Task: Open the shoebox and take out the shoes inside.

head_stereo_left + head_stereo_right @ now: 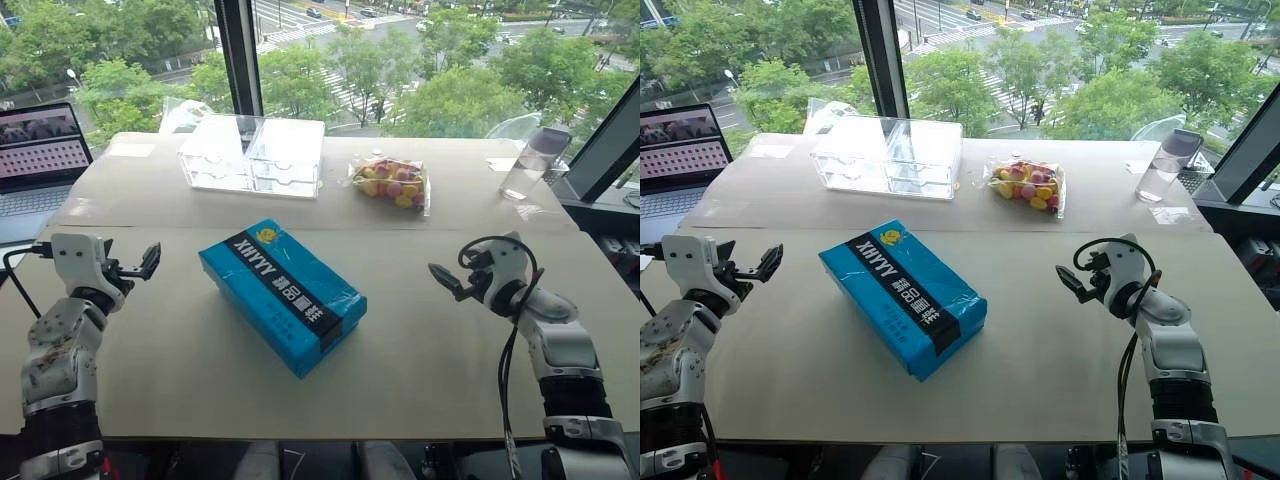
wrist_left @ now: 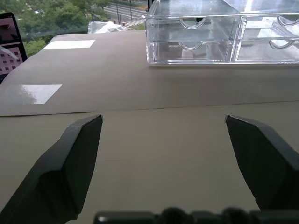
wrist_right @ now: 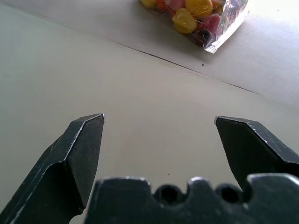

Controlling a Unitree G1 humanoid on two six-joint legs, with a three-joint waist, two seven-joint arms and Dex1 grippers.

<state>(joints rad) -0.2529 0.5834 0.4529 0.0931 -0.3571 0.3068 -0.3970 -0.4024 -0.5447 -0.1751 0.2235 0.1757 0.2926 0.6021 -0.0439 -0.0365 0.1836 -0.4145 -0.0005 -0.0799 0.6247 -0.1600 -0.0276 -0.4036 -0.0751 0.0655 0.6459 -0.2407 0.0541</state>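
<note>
Shoebox [image 1: 282, 295] lid shut – shoes hidden; left gripper [image 1: 140, 266], right gripper [image 1: 447, 281] – jaws spread, empty

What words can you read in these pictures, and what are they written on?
"XHYYY": white letters on the black stripe of the shoebox lid.
More white characters further along that stripe: 精品童鞋.
Yellow logo beside the letters: no readable text.
Laptop screen: too small to read.

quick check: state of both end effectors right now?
Left end effector: open, holding nothing, above bare table.
Right end effector: open, holding nothing, clear of the shoebox.
</note>
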